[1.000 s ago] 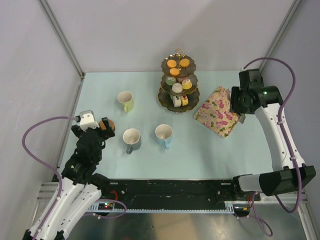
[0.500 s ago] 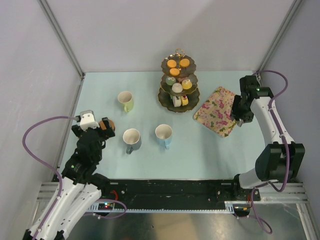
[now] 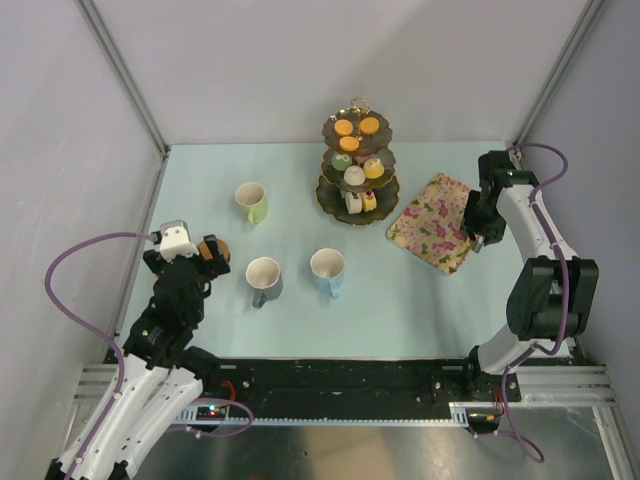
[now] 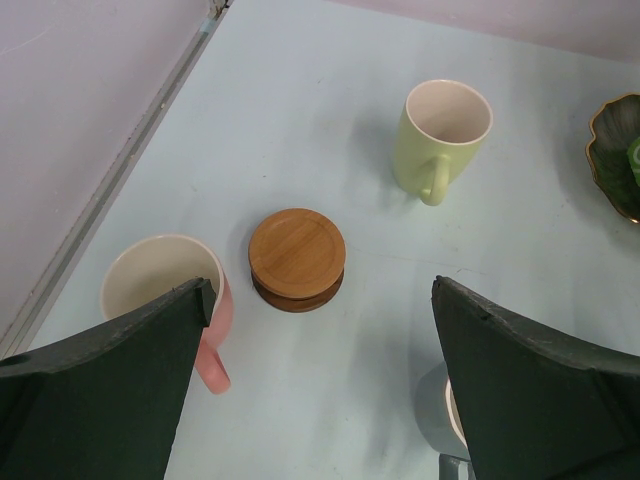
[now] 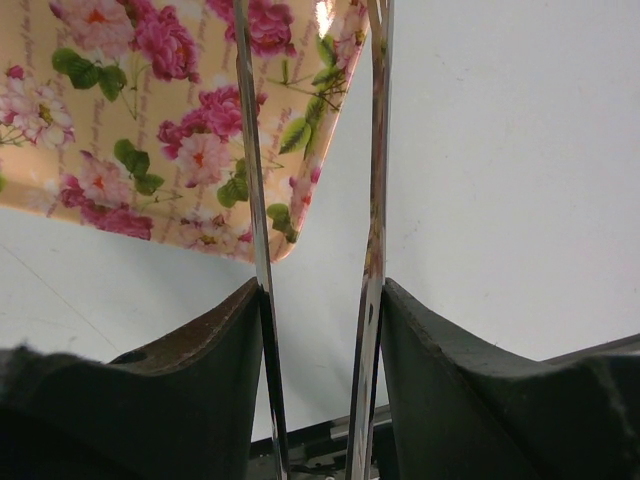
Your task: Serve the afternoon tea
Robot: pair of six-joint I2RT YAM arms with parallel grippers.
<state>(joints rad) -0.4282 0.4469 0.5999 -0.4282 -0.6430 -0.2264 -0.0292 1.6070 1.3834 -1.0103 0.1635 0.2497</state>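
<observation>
The dark gold-rimmed three-tier stand (image 3: 357, 165) carries small colourful cakes (image 3: 356, 127) at the back of the table. A yellow-green mug (image 3: 251, 201), a grey mug (image 3: 264, 278) and a blue mug (image 3: 328, 269) stand in front of it. My left gripper (image 4: 322, 310) hangs open above the table with nothing between its fingers. A pink mug (image 4: 165, 285) sits beside its left finger, and a stack of round brown coasters (image 4: 297, 258) lies just ahead. My right gripper (image 5: 320, 290) holds metal tongs (image 5: 250, 150), whose blades reach over a corner of the floral tray (image 5: 150, 130).
The floral tray (image 3: 432, 222) lies flat right of the stand, with the right gripper (image 3: 478, 232) at its right edge. Enclosure walls close in the table on the left, back and right. The grey mug (image 4: 432, 420) is close behind my left gripper's right finger.
The floral tray still lies flat on the table. The right arm has swung down. The left arm has not moved.
</observation>
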